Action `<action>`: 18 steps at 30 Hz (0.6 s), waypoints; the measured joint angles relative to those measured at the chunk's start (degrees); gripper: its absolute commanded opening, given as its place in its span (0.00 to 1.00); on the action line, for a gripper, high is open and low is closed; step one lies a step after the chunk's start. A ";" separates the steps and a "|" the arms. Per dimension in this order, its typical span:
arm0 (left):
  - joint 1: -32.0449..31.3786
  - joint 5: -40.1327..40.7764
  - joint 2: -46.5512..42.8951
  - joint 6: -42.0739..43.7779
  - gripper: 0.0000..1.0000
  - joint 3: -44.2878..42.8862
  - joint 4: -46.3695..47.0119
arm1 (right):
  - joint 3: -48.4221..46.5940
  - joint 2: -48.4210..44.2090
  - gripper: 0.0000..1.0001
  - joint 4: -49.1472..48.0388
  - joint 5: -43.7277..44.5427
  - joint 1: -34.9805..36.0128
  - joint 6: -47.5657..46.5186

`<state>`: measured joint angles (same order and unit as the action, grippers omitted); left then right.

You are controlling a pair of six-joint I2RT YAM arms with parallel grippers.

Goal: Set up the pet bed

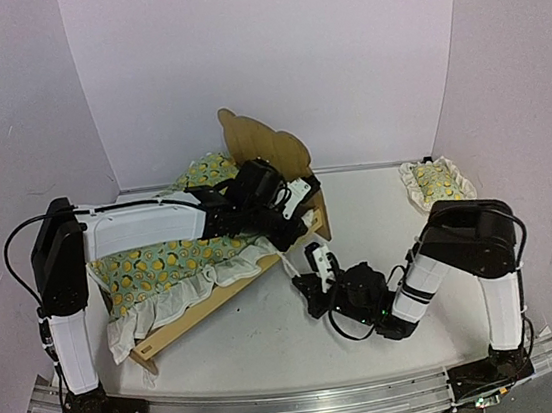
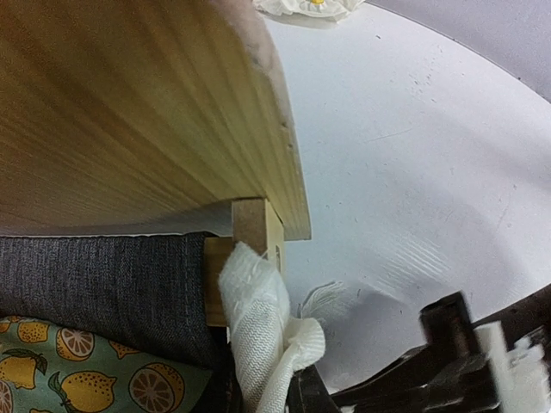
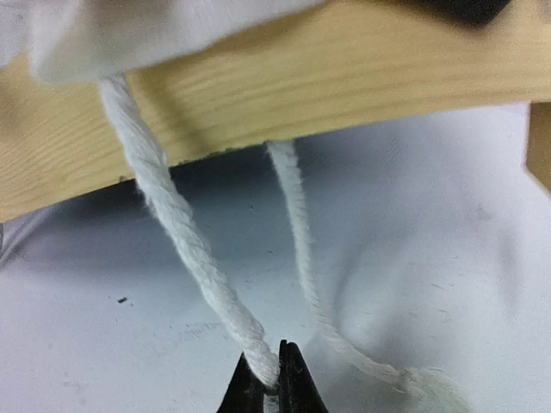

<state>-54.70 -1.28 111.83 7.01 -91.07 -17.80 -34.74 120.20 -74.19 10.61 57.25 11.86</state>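
The pet bed [image 1: 200,309] is a light plywood frame lying aslant, its curved headboard [image 1: 260,140] at the back. A lemon-print blanket [image 1: 158,264] with a white ruffle covers most of it. In the left wrist view the headboard [image 2: 129,112], the dark grey mattress [image 2: 95,275] and the blanket [image 2: 69,361] show. My left gripper [image 2: 277,389] is shut on the white ruffle [image 2: 263,327] at the bed's corner post. My right gripper [image 3: 272,380] is shut on a white twisted cord [image 3: 176,228] hanging under the side rail [image 3: 284,86]. A second cord [image 3: 301,224] ends in a frayed tassel.
A small matching ruffled pillow [image 1: 436,183] lies on the white table at the back right. White walls close in the table on three sides. My right arm's fingers [image 2: 465,353] sit close to the bed's corner, low in the left wrist view.
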 measured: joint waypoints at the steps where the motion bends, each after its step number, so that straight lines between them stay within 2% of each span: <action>1: 0.00 0.04 0.04 0.02 0.00 0.20 0.07 | 2.56 -2.58 0.00 1.05 0.57 0.00 0.17; 4: -0.02 0.50 0.92 0.24 0.00 0.46 0.55 | 6.95 -10.62 0.00 5.92 1.38 -0.02 -0.26; 7: 0.04 1.29 3.28 0.44 0.00 0.46 1.64 | 6.19 -15.67 0.00 12.24 0.07 -0.09 -1.75; 11: 0.66 1.60 6.88 0.61 0.00 0.44 1.79 | 2.40 -17.07 0.00 20.57 -2.05 -0.52 -3.08; 16: 1.38 2.64 9.66 0.83 0.00 -0.72 2.34 | 1.53 -17.07 0.00 26.43 -4.83 -3.17 -1.77; 17: 1.53 2.67 9.73 0.68 0.04 -1.03 2.36 | 1.25 -17.07 0.00 27.63 -5.60 -3.80 -1.38; 18: 1.79 2.64 9.84 0.52 0.13 -1.42 2.36 | 0.98 -17.07 0.00 28.37 -6.23 -4.28 -1.03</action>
<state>-52.90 1.37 121.67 7.53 -92.49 -15.44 -33.76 103.13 -45.82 4.38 52.97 10.83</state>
